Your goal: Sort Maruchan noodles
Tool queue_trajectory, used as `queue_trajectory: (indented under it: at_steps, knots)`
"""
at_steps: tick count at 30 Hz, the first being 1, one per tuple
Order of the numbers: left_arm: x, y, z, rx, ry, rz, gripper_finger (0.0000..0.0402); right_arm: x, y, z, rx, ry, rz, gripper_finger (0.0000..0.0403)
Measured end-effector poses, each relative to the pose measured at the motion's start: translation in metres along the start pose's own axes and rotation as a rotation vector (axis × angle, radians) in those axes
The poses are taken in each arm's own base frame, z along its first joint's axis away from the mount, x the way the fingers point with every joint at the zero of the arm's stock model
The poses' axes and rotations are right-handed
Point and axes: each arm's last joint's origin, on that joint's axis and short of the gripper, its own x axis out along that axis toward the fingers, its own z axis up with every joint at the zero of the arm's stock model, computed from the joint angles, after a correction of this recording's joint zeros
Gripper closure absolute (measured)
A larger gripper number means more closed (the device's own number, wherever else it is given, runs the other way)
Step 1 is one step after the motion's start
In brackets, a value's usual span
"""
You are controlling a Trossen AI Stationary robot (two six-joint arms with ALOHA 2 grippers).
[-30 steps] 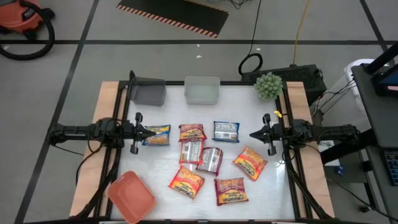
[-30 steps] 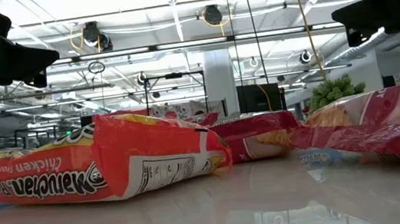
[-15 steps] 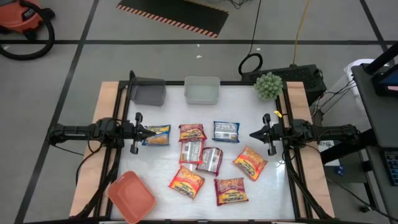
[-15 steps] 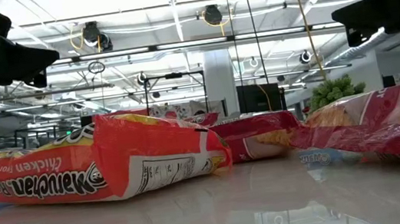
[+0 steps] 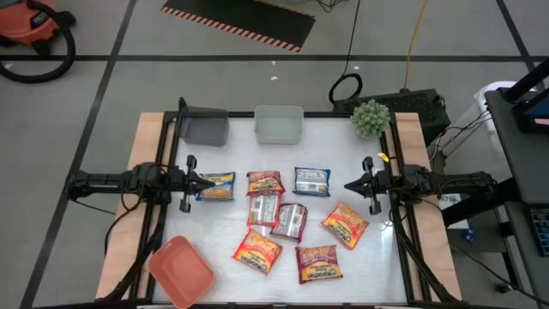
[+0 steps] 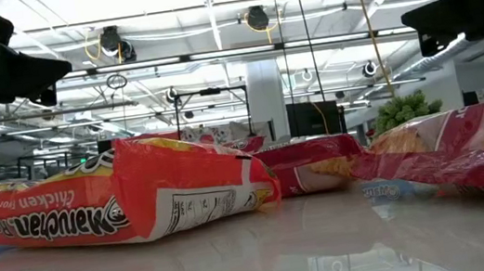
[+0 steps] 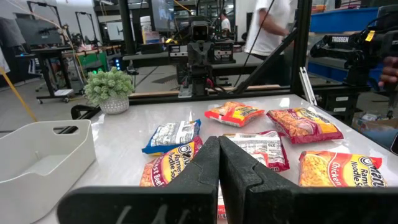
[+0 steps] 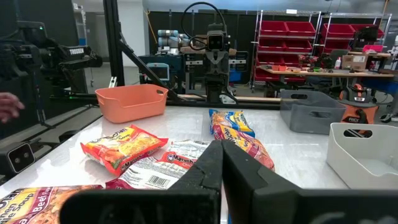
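Note:
Several Maruchan noodle packets lie flat on the white table. There is a blue-yellow one (image 5: 216, 185) at the left, an orange one (image 5: 265, 182) and a blue one (image 5: 312, 180) in the far row. Two silvery-pink ones (image 5: 264, 209) (image 5: 292, 221) lie in the middle. Orange-red ones (image 5: 345, 224) (image 5: 257, 250) (image 5: 318, 262) lie nearer. My left gripper (image 5: 211, 181) hovers shut above the table's left side, over the blue-yellow packet's left end. My right gripper (image 5: 346, 185) hovers shut at the right side. Both are empty.
A grey bin (image 5: 204, 127) and an off-white bin (image 5: 279, 125) stand at the far edge. A salmon-red bin (image 5: 181, 271) stands at the near left corner. A small green plant (image 5: 371, 118) stands at the far right corner. A person (image 7: 270, 25) moves in the room beyond.

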Motion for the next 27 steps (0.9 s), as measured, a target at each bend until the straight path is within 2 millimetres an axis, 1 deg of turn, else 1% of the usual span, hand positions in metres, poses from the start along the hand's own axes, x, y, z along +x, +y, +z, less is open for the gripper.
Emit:
queue_trajectory:
  at_steps: [12,16,20,22,23,25,27]
  knots:
    - [0.0,0.0,0.0,0.0,0.0,0.0,0.0398,0.0,0.0,0.0,0.005,0.0,0.0,0.0403]
    - [0.0,0.0,0.0,0.0,0.0,0.0,0.0398,0.0,0.0,0.0,0.141,-0.003,0.004,0.0403]
    - [0.0,0.0,0.0,0.0,0.0,0.0,0.0398,0.001,0.0,0.005,0.153,-0.034,0.006,0.0403]
    - [0.0,0.0,0.0,0.0,0.0,0.0,0.0398,0.002,0.0,0.001,0.147,0.018,0.003,0.0403]
    - [0.0,0.0,0.0,0.0,0.0,0.0,0.0398,0.002,0.0,0.002,0.139,0.035,0.002,0.0403]
    - [0.0,0.0,0.0,0.0,0.0,0.0,0.0398,0.0,0.0,0.023,0.132,-0.005,0.0,0.0403]
    - [0.0,0.0,0.0,0.0,-0.001,0.0,0.0398,-0.001,-0.001,0.04,0.124,-0.003,-0.009,0.0403]
